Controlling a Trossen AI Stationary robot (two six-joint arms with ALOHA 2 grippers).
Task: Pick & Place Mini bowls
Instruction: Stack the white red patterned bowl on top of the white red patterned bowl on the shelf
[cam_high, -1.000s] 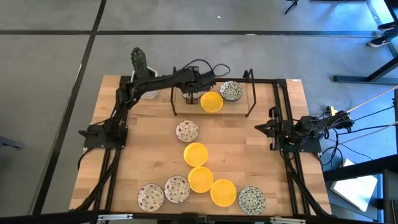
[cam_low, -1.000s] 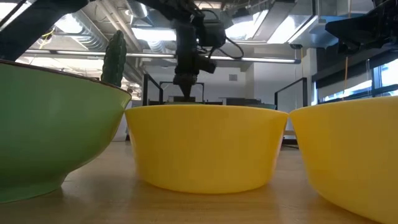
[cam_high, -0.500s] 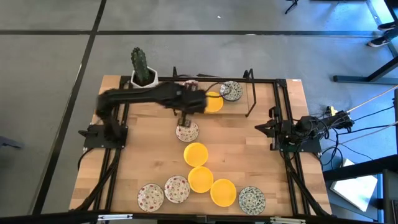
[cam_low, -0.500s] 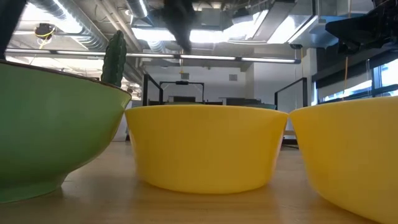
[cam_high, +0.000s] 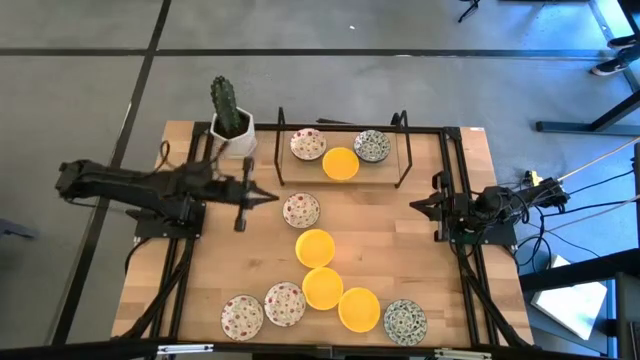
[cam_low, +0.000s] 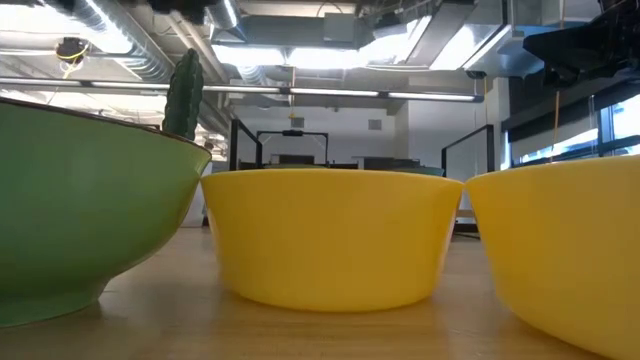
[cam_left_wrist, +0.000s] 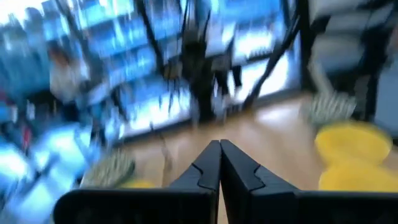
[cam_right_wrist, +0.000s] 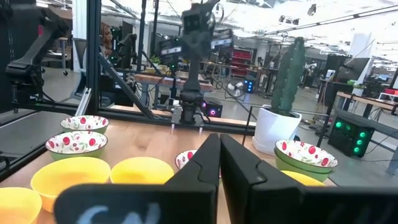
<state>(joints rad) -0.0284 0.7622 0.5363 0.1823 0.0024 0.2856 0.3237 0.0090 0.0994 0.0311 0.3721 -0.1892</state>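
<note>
The mini bowls lie spread over the wooden table. Three sit under the black wire rack (cam_high: 340, 128) at the far edge: a red-speckled one (cam_high: 307, 144), a yellow one (cam_high: 340, 163) and a blue-green one (cam_high: 372, 146). Another red-speckled bowl (cam_high: 300, 210) rests mid-table, with several yellow, red-speckled and blue-green bowls (cam_high: 322, 288) trailing to the near edge. My left gripper (cam_high: 270, 197) (cam_left_wrist: 219, 146) is shut and empty, pointing level toward the mid-table bowl from its left. My right gripper (cam_high: 415, 205) (cam_right_wrist: 219, 140) waits shut at the table's right.
A cactus in a white pot (cam_high: 229, 112) stands at the far left corner, just left of the rack. Black frame rails (cam_high: 178, 270) run along the left and right sides of the table. Bare wood lies between the mid-table bowl and my right gripper.
My left gripper has drawn back from the rack toward the near edge and a little toward the table's left edge. It has tipped from pointing down to pointing level. The red-speckled bowl under the rack, covered by the arm before, now shows.
</note>
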